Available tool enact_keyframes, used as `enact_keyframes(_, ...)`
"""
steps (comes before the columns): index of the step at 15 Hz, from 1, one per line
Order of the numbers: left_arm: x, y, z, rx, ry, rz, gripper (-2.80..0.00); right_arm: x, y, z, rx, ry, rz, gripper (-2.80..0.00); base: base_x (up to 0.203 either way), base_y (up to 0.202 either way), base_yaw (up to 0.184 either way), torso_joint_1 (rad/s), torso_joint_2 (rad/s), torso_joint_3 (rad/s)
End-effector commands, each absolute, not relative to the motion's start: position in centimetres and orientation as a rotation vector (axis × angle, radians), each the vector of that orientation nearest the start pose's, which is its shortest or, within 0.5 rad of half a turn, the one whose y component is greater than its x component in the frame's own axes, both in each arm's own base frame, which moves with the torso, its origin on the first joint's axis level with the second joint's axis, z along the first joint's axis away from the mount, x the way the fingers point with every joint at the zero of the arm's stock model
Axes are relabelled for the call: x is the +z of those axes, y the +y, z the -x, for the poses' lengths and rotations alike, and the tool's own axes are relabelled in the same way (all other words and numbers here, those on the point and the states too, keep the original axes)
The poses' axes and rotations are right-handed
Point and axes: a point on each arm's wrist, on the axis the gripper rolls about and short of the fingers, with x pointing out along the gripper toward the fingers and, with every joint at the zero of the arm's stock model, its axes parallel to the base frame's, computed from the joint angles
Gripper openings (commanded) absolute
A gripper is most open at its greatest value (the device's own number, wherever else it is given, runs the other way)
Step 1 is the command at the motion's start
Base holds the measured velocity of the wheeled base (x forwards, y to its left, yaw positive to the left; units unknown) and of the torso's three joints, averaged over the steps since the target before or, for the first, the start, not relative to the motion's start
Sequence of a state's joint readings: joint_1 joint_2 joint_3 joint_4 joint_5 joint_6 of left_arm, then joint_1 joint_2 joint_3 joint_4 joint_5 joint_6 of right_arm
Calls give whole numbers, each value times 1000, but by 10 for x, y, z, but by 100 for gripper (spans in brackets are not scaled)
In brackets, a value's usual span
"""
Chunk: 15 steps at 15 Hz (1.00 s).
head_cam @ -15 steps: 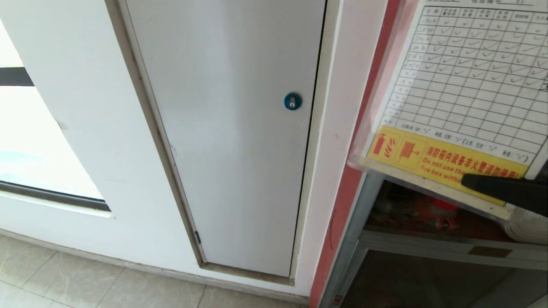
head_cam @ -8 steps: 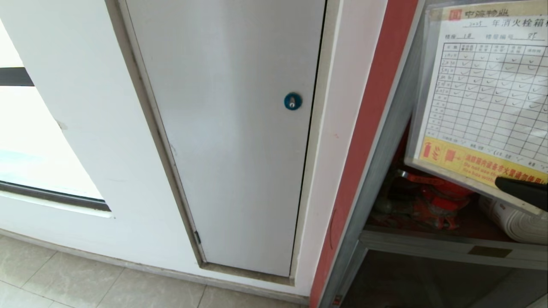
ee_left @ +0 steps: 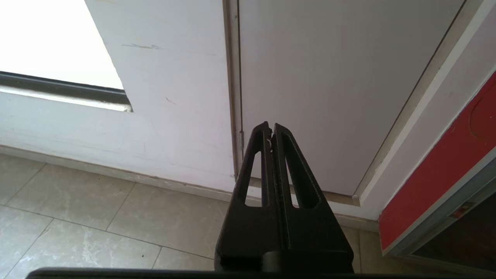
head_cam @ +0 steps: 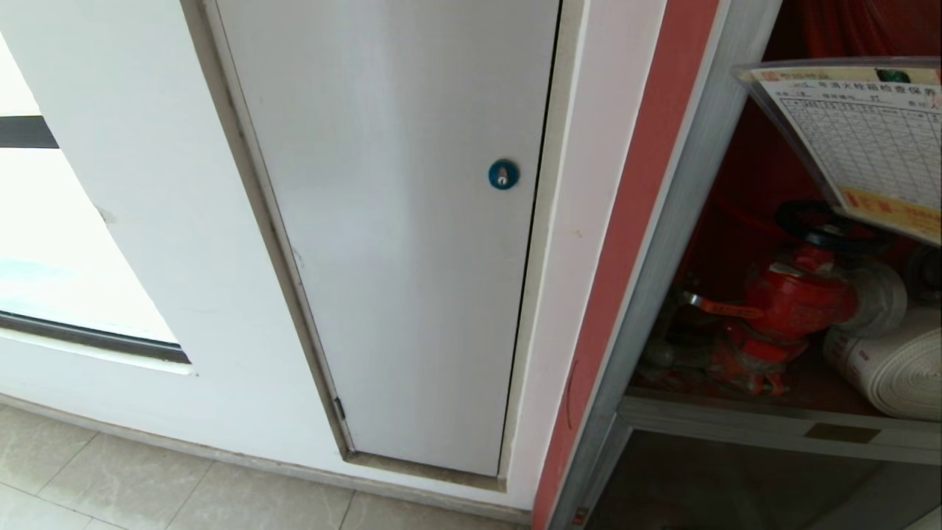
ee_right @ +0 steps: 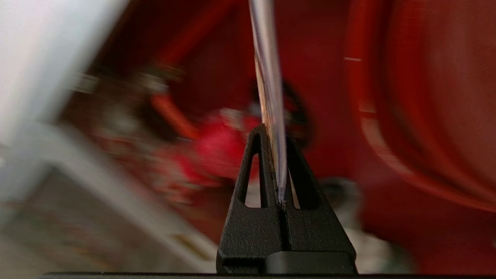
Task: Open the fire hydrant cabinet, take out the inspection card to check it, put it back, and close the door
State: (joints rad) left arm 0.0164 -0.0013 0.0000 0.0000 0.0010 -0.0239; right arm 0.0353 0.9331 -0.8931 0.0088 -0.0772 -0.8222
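White wall and pale floor tiles fill most of your head view, with the fire hydrant cabinet [head_cam: 666, 243] open at the right edge, its red interior showing behind the silver frame. Your inspection card [head_cam: 861, 140] hangs in front of that opening, above the red valve [head_cam: 798, 298] and the white rolled hose [head_cam: 894, 364], tilted so its printed grid faces up toward the camera. Judge it as light, thin and stiff, in a glossy clear sleeve that is probably slippery, so it should turn easily but could slide if gripped loosely; take it by an edge, as you are doing, well clear of the print you need to read.

In the right wrist view the right gripper [ee_right: 277, 162] has its fingers pressed together on the card's edge, the sheet standing out edge-on between them, straight ahead of the wrist. That gripper lies outside the head view, off to the right.

Your left gripper [ee_left: 271, 130] is parked low with its fingers pressed together on nothing, pointing at the white panel [head_cam: 397, 221] with the round blue lock [head_cam: 503, 174], well apart from the card
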Motion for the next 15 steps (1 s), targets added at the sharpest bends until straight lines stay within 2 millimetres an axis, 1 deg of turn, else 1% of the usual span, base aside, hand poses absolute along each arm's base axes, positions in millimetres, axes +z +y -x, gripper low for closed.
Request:
enact_keyframes(1, 75, 0, 23, 18, 0, 25, -280, 313, -12, -112, -146, 96, 931, -280, 0, 0, 0, 0, 0, 0)
enact_keyframes(3, 75, 0, 23, 18, 0, 25, -280, 319, -23, -118, -236, 112, 1025, -280, 0, 0, 0, 0, 0, 0)
enact_keyframes(4, 75, 0, 23, 18, 0, 25, -280, 320, -26, -118, -250, 116, 1048, -280, 0, 0, 0, 0, 0, 0)
enact_keyframes(9, 75, 0, 23, 18, 0, 25, -280, 319, -42, -123, -325, 211, 1171, -280, 0, 0, 0, 0, 0, 0)
enact_keyframes(13, 75, 0, 23, 18, 0, 25, -280, 315, -59, -137, -316, 300, 1299, -280, 0, 0, 0, 0, 0, 0)
enact_keyframes(15, 75, 0, 23, 18, 0, 25, -280, 314, -69, -151, -293, 347, 1365, -280, 0, 0, 0, 0, 0, 0)
